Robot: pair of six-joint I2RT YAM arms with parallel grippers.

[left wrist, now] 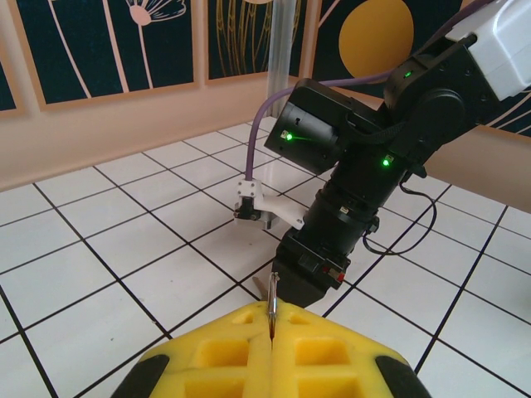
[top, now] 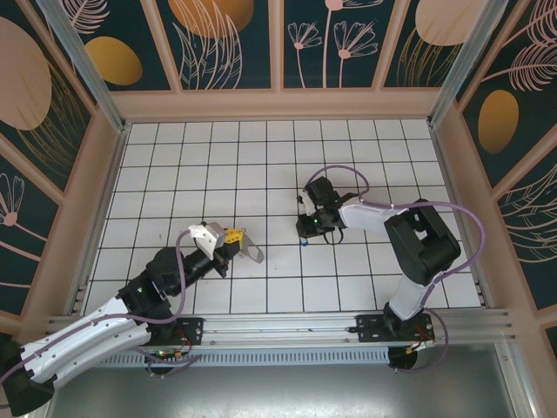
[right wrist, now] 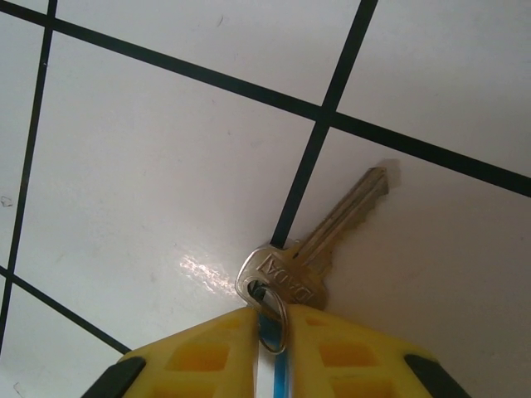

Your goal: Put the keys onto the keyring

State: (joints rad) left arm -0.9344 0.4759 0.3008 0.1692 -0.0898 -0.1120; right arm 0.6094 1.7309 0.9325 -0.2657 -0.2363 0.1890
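In the right wrist view a silver key [right wrist: 332, 232] stamped DADA lies flat on the white tiles. A small metal ring [right wrist: 284, 323] passes through the hole in its head. My right gripper [right wrist: 272, 319] is closing on that ring and on a thin blue piece [right wrist: 280, 377] between its yellow fingers. From above, the right gripper [top: 303, 233] points down at a blue speck [top: 303, 245] on the floor. My left gripper [left wrist: 272, 319] is shut on the keyring [left wrist: 272, 294], seen edge-on as a thin metal strip. In the top view the left gripper [top: 233, 237] holds a grey part [top: 252, 253] that juts toward the right arm.
The right arm's black wrist [left wrist: 348, 207] stands directly in front of the left gripper, about two tiles away. Wooden walls [top: 278, 104] enclose the tiled floor [top: 218, 157]. An aluminium rail [top: 287, 326] runs along the near edge.
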